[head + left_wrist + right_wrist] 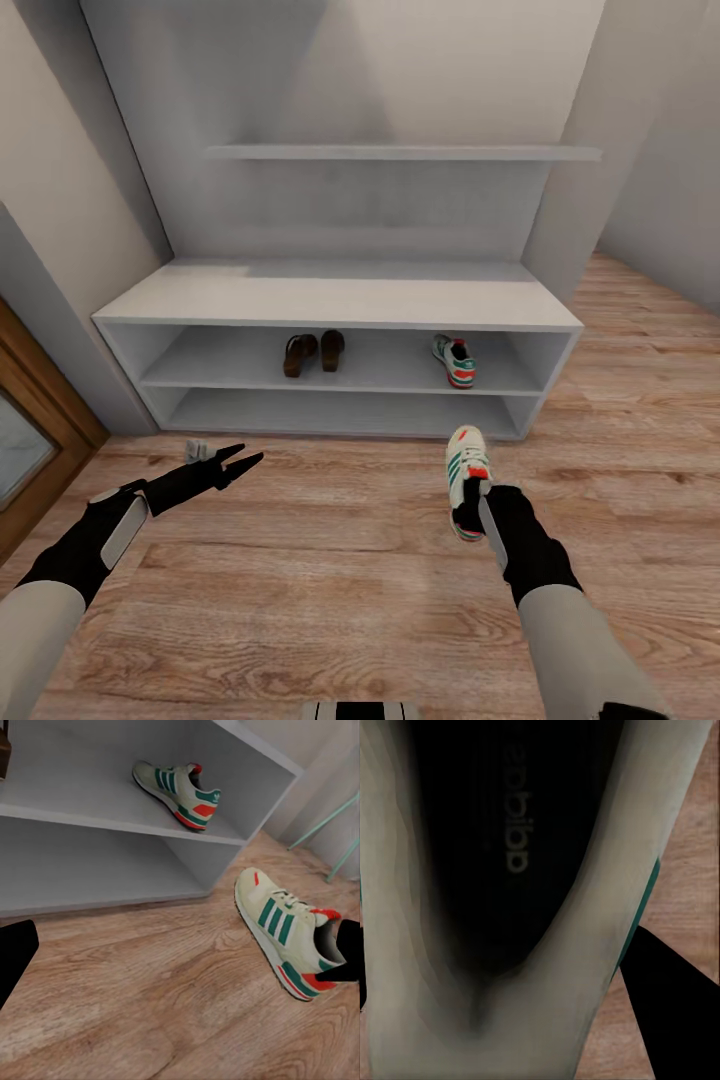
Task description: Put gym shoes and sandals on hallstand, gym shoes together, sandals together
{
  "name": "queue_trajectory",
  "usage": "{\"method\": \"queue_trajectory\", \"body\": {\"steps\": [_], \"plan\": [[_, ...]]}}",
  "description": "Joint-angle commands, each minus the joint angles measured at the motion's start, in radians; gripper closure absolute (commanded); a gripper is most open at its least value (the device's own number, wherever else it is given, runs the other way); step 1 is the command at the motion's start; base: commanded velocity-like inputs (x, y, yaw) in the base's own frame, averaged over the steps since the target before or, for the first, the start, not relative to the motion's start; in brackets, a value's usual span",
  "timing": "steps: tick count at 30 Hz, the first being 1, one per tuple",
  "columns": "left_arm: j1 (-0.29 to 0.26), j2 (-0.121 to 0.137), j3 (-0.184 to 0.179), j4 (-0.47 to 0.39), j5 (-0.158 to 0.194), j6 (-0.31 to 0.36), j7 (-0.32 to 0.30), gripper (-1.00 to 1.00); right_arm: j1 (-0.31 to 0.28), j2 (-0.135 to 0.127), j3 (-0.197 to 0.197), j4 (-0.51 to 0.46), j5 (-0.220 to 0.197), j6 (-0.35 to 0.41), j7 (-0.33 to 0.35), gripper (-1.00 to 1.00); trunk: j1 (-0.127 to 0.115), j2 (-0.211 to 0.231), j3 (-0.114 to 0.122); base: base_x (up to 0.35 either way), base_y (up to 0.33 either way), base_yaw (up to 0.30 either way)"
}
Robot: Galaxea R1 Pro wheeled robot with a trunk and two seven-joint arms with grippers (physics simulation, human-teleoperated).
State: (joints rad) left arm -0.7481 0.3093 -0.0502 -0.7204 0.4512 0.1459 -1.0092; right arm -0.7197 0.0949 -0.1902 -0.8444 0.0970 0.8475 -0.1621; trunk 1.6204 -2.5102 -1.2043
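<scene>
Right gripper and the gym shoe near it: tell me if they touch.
Touching. In the head view the right gripper closes on the gym shoe at its heel; the left wrist view shows black fingers gripping that heel.

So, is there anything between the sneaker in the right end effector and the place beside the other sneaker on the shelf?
Nothing visible. The held sneaker is in front of the hallstand; the shelf beside the other sneaker looks free, and the sandals are further left.

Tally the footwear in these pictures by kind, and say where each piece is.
Gym shoes: 2, one on the rack's upper shelf, one held by the right claw above the floor.
Sandals: 2, side by side on the same shelf.
Total: 4
</scene>
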Motion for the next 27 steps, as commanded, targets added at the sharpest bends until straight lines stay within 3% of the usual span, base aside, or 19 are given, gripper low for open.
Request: {"method": "queue_trajectory", "body": {"steps": [1, 4, 7, 13, 20, 27], "plan": [[0.000, 0.001, -0.005, 0.000, 0.011, 0.011, -0.001, -1.00, -0.025, 0.005, 0.057, -0.001, 0.015, 0.008, 0.003, 1.00, 0.000, 0.000, -0.001, 0.000, 0.000, 0.000], [0.000, 0.002, -0.004, -0.001, 0.011, 0.011, -0.002, -1.00, -0.045, 0.007, 0.180, -0.001, 0.014, 0.009, 0.004, 1.00, 0.000, 0.000, -0.001, 0.000, 0.000, 0.000], [0.000, 0.001, -0.004, -0.001, 0.011, 0.011, -0.002, -1.00, -0.049, 0.008, 0.241, 0.001, 0.014, 0.006, 0.003, 1.00, 0.000, 0.000, -0.001, 0.000, 0.000, 0.000], [0.000, 0.002, -0.004, -0.001, 0.011, 0.011, -0.002, -1.00, -0.050, 0.007, 0.257, 0.002, 0.012, -0.010, 0.004, 1.00, 0.000, 0.000, -0.001, 0.000, 0.000, 0.000], [0.000, 0.002, -0.003, -0.001, 0.011, 0.012, -0.003, -1.00, -0.051, 0.006, 0.256, 0.037, 0.011, -0.178, 0.004, 1.00, 0.000, 0.000, -0.001, 0.000, 0.000, 0.000], [0.000, 0.003, -0.003, -0.001, 0.011, 0.012, -0.003, -1.00, -0.050, 0.006, 0.252, 0.061, 0.011, -0.205, 0.007, 1.00, 0.000, 0.000, -0.001, 0.000, 0.000, 0.000]]}}
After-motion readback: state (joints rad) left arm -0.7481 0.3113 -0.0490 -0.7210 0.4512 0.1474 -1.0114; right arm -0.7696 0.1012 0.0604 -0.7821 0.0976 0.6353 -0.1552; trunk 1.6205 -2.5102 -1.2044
